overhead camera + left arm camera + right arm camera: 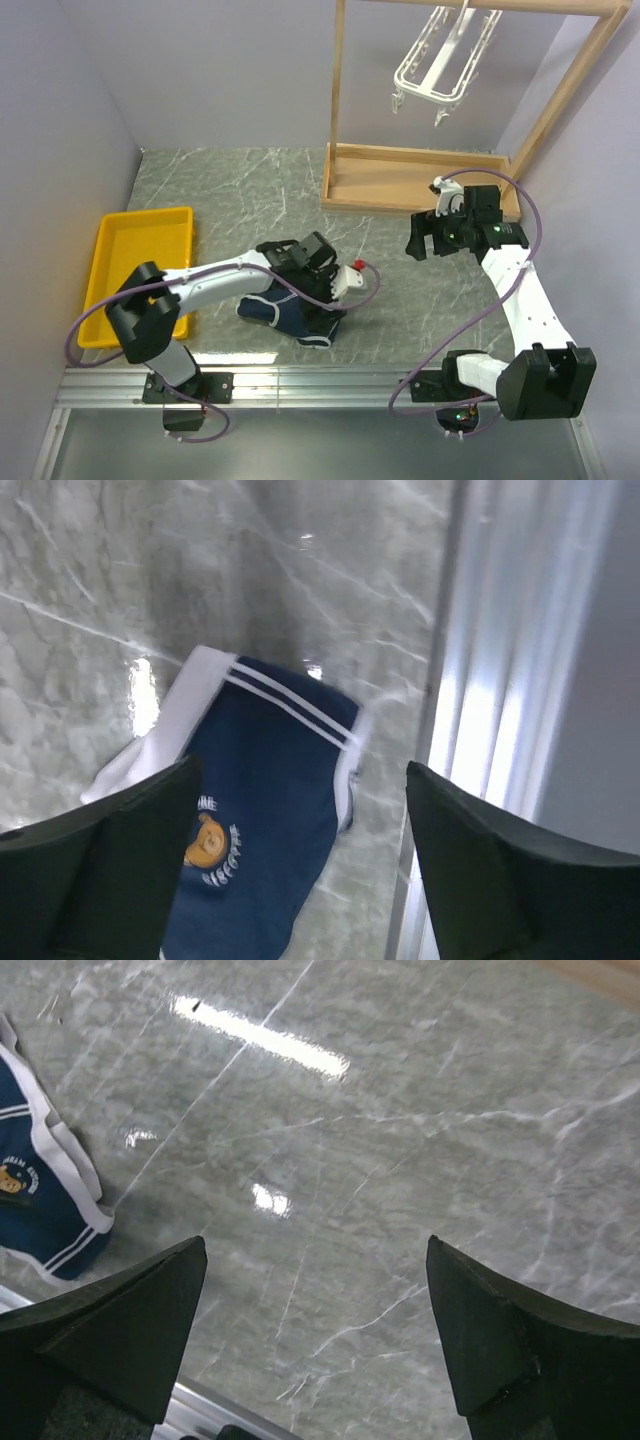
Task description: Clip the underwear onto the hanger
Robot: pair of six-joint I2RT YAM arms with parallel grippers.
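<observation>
The navy-blue underwear [272,312] with white trim lies flat on the marble table near the front edge. It shows in the left wrist view [270,800] with a small bear print, and at the left edge of the right wrist view [40,1200]. My left gripper [312,292] hovers over it, open and empty [300,880], with the fabric under its left finger [100,870]. My right gripper [424,240] is open and empty [315,1340] above bare table to the right. The white hanger [440,60] hangs from the wooden rack at the back, its clips dangling.
The wooden rack's base [400,180] sits on the table behind my right gripper. A yellow tray [140,270] lies at the left. An aluminium rail [320,385] runs along the near edge, close to the underwear [480,730].
</observation>
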